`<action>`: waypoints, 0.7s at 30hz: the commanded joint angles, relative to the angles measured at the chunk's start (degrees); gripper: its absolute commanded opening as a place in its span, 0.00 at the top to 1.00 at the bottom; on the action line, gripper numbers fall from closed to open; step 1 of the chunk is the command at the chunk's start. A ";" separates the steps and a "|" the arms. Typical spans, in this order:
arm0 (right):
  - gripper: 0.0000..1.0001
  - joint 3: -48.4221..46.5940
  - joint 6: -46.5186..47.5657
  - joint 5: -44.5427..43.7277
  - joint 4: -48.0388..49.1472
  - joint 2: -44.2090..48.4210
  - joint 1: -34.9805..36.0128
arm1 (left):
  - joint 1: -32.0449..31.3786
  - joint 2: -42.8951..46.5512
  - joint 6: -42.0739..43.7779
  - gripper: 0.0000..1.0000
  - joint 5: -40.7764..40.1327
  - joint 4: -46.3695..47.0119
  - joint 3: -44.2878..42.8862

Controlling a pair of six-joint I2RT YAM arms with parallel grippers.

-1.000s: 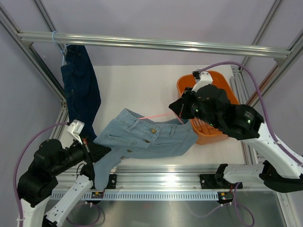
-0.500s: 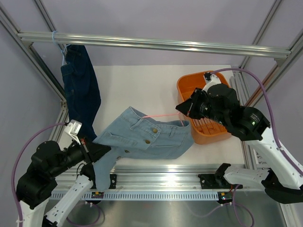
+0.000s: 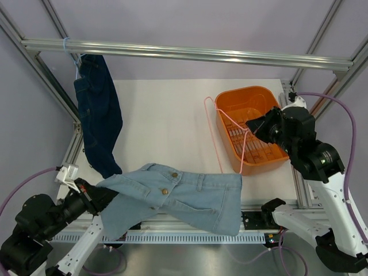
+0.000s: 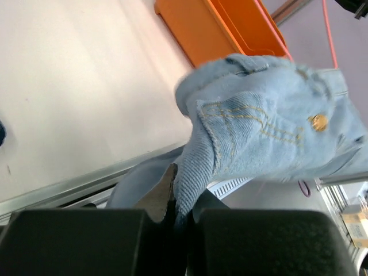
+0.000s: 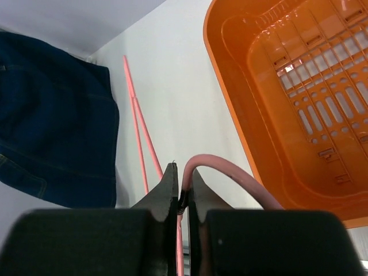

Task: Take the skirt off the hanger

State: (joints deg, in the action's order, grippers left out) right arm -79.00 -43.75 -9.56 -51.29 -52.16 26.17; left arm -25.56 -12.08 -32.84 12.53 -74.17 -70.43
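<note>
Top external shows the light denim skirt (image 3: pixel 190 192) still partly on the pink hanger (image 3: pixel 213 135) and held up above the surface's near edge. Its left end is clamped in the left pincer (image 4: pixel 181 210). The right pincer (image 5: pixel 183 198) is clenched on the hanger, by the orange basket (image 3: pixel 261 164) at right.
</note>
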 commanded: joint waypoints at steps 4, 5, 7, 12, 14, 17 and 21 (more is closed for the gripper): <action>1.00 -0.88 9.03 9.20 5.84 -2.06 -0.60 | 0.25 -0.75 -0.38 0.91 13.63 12.63 6.70; 1.00 -2.80 11.03 9.30 6.11 -3.46 -0.08 | 0.34 -1.45 -0.38 0.84 16.18 14.82 7.15; 1.00 -5.54 12.80 11.40 5.15 -5.22 3.07 | 0.51 -3.47 0.75 0.60 18.74 16.24 7.16; 1.00 -13.89 17.02 10.01 1.46 -11.73 12.48 | 1.13 -10.50 2.95 0.02 20.60 20.46 0.75; 1.00 -15.91 18.43 9.91 -0.56 -14.01 16.60 | 1.13 -13.65 3.83 0.01 18.68 21.70 -4.87; 1.00 -16.36 19.66 10.00 -1.53 -15.51 20.22 | 1.13 -18.32 5.68 0.01 16.12 19.95 -13.13; 1.00 -15.39 21.77 14.29 -2.32 -16.57 24.00 | 1.22 -26.13 8.31 0.01 15.32 18.01 -21.05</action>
State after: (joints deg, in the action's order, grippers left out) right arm -93.43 -25.61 1.10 -52.29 -68.10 47.83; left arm -24.67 -33.34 -27.99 28.29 -58.02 -87.00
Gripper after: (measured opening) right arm 0.070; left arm 0.988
